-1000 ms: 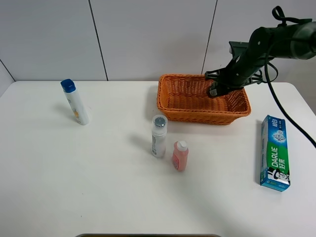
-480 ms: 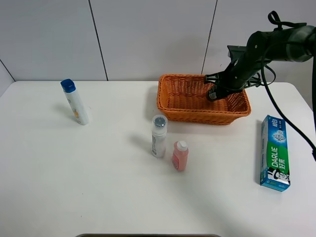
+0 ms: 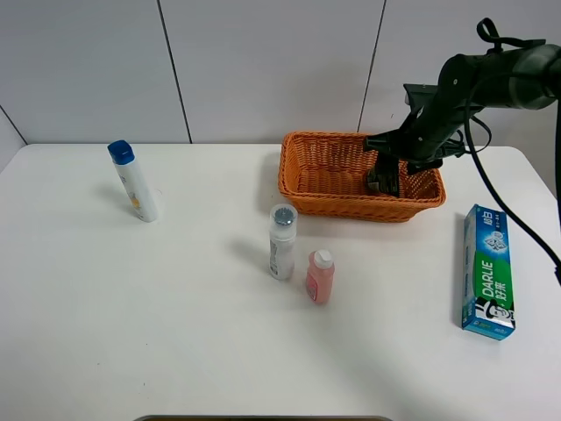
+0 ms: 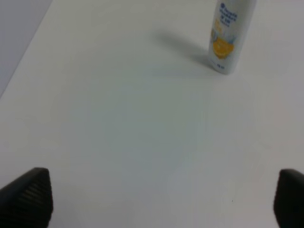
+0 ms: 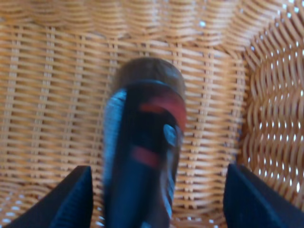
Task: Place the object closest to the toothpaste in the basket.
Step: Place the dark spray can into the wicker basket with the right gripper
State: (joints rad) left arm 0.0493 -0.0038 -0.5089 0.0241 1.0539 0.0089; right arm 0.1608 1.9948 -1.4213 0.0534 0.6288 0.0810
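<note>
R tool (image 5: 156, 190) hangs over the right end of the orange wicker basket (image 3: 337, 203), fingers (image 5: 71, 199) part open. Dark bottle (image 3: 383, 178) w/ red & blue label is inside the basket, betw. the two fingers but touching neither. It's blurred in the right wrist view, so can't tell whether it stands or leans. Toothpaste box (image 3: 488, 270) lies flat on the white worktop (image 3: 175, 333), right of the basket & nearer the camera, apart from it. Mid-worktop, in front of the basket: white bottle w/ grey cap (image 3: 281, 243), upright, w/ small pink bottle (image 3: 320, 277) just beside it, also upright. Blue-capped bottle (image 3: 134, 181) stands far left, well apart from the rest. L tool (image 4: 156, 199) is over bare worktop near that bottle, fingertips wide apart, nothing betw. them.
</note>
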